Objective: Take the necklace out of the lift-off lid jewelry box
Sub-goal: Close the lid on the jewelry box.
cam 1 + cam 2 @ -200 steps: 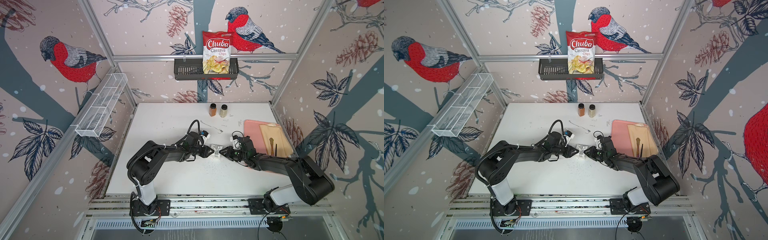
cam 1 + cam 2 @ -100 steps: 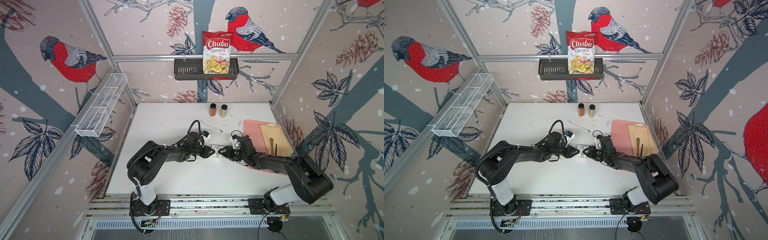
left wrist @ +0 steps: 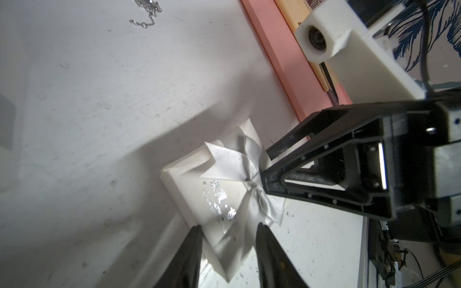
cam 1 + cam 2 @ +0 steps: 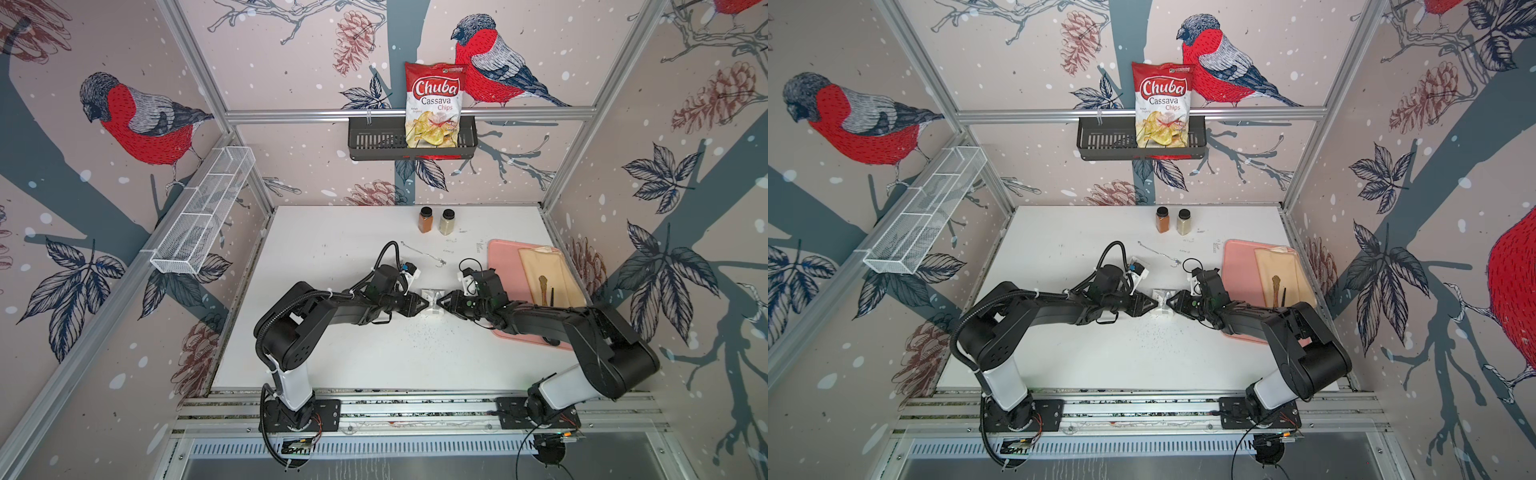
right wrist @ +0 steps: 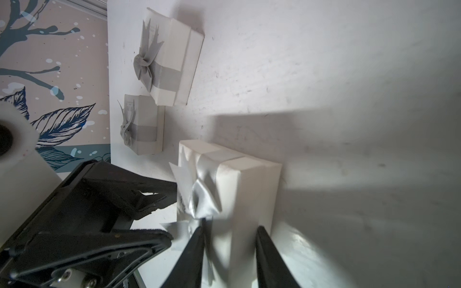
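My left gripper (image 3: 228,230) pinches one corner of the jewelry box (image 4: 432,300), lid on. The right gripper (image 5: 228,232) straddles the box's opposite end, jaws narrow; I cannot tell whether it grips. The necklace (image 4: 440,261) lies on the table (image 4: 332,249) beyond the box, apart from it.

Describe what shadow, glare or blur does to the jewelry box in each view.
In both top views the jewelry box is small and washes out against the white table; in the left wrist view a shadow crosses it and its silver lettering glints; in the right wrist view the fingers of the right end effector are blurred.
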### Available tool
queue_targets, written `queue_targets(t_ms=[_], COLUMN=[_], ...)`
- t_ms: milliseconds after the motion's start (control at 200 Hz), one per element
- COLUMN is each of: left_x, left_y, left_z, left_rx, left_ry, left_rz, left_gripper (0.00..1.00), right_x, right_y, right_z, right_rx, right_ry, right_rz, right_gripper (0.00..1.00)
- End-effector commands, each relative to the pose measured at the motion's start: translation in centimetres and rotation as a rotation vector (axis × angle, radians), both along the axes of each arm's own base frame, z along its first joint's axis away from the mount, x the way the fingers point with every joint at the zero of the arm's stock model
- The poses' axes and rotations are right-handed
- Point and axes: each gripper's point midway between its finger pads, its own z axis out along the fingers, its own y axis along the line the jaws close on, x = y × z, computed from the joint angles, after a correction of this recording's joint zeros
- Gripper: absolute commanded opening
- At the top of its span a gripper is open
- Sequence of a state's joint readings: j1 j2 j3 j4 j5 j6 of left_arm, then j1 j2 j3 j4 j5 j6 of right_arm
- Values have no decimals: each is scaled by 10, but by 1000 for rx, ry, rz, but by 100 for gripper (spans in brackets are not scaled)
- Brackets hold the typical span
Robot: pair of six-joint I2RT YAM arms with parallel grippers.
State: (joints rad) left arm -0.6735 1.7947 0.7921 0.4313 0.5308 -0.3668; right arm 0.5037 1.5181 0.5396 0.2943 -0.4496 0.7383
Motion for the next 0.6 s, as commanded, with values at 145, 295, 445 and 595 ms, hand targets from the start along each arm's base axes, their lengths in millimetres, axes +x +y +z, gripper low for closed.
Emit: queue_targets(t_ms=[145, 295, 445, 595], left_x=[7, 13, 22, 32], left_y=[-1, 10, 37, 79], left_z=[26, 44, 64, 89], left_rx=[-42, -30, 13, 31], left_ry=[-67, -108, -170, -224], left_rz=[5, 30, 110, 231], left_gripper=[40, 40, 41, 43], right_x=[12, 19, 21, 24], right_y=[-13, -16, -6, 7], right_z=[18, 25, 30, 31], right_rx=[-178, -257, -357, -473], right_ry=[-97, -125, -163, -203], right_rz=[27, 52, 117, 178], right_gripper=[43, 38, 29, 31])
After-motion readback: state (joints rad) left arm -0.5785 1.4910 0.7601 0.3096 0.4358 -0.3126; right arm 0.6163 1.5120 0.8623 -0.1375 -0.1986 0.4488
